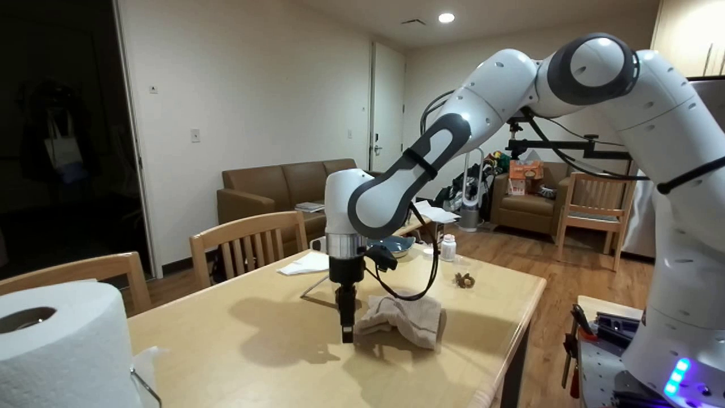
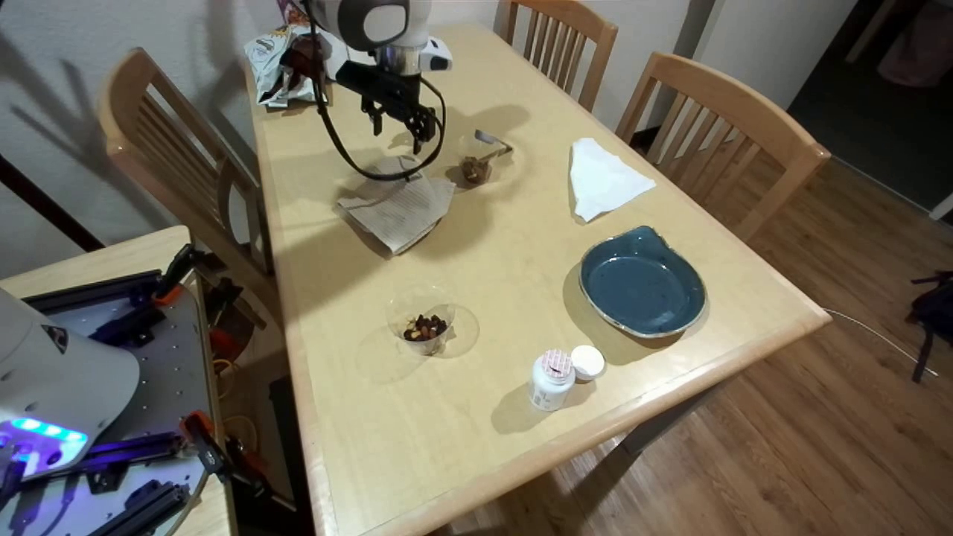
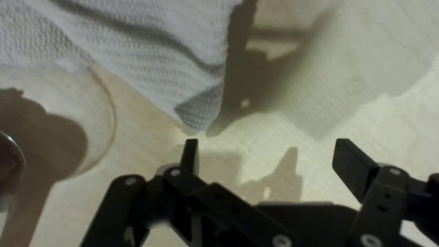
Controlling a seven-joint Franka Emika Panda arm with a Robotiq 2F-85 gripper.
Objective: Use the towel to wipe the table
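Towel [image 2: 400, 212], pale and rumpled, lies on the light wood table [image 2: 514, 298]. Just beside the towel, the black gripper [image 3: 267, 147] points down with its jaws wide apart; how high it hangs is hard to judge. Near the towel stands a clear, part-filled cup [image 2: 418, 311]; well apart from the towel, a blue dish [image 2: 642, 289].

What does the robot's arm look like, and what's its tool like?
The arm is smooth, rounded and white, with dark grey patches. Black bands wrap around it, and a black cable loops near its end. A silvery ring comes before the tool, which is black with two blocky fingers. Blue lights glow on the white base.
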